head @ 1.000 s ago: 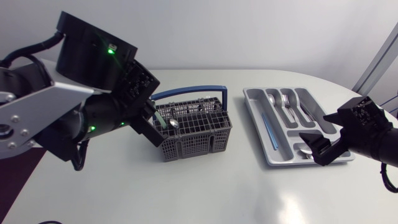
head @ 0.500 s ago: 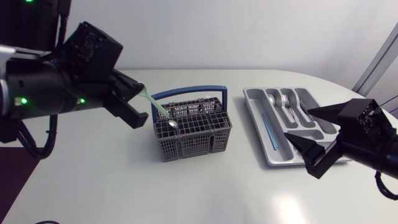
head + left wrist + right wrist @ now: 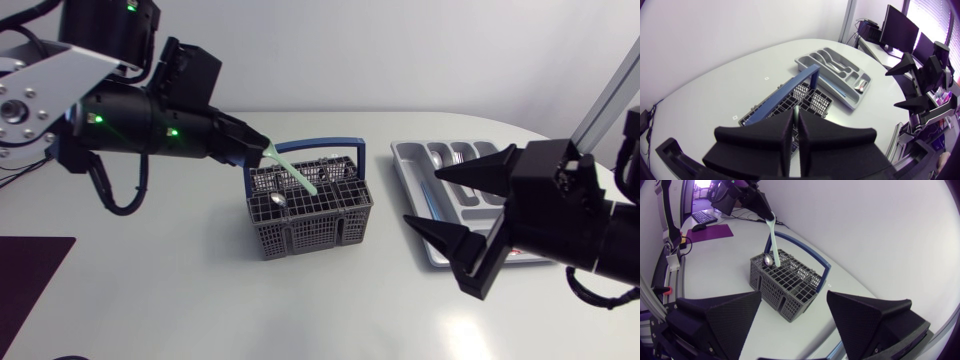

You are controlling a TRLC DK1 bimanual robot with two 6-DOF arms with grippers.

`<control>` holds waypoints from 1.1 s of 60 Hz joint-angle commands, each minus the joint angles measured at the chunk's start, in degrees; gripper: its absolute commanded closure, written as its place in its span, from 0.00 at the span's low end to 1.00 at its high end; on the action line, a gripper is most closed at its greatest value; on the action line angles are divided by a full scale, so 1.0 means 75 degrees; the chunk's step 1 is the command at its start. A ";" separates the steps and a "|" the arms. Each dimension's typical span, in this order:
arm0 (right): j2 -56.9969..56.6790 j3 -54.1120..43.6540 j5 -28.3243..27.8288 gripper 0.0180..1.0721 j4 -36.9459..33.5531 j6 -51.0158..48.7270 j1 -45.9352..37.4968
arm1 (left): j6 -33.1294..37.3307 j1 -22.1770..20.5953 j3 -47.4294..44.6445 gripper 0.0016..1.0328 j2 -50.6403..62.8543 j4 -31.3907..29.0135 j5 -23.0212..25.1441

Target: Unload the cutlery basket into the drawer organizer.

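Your left gripper (image 3: 262, 150) has its jaws pinched on a green utensil (image 3: 296, 172) over the basket (image 3: 310, 215) mid-worktop. This looks like the extraction step: lift it clear, then carry it to the organizer (image 3: 412, 160) near the right edge. The right gripper (image 3: 425, 197) jaws gape empty.

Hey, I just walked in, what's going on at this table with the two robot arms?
The left hand is shut on the head of a pale green utensil, held slanted with its lower end at the top of the grey cutlery basket. A silver spoon sits in the basket. The right hand hangs open and empty by the drawer organizer, which already holds forks and other cutlery.
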 commanded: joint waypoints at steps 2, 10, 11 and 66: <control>0.0516 0.0252 0.0466 0.14 0.0374 0.0439 0.0586 | -0.0412 -0.0291 0.0441 0.97 0.0460 0.0320 0.0180; 0.1161 0.0451 0.1029 0.14 0.0737 0.0580 0.1231 | -0.0670 -0.0677 0.0617 0.97 0.0905 0.0683 0.0192; 0.1231 0.0486 0.1064 0.16 0.0749 0.0603 0.1301 | -0.0681 -0.0713 0.0652 0.97 0.0952 0.0730 0.0192; 0.2919 0.0779 0.1076 0.49 0.2062 -0.0112 0.1125 | -0.0857 -0.1345 0.1367 0.97 0.1374 0.0144 0.0789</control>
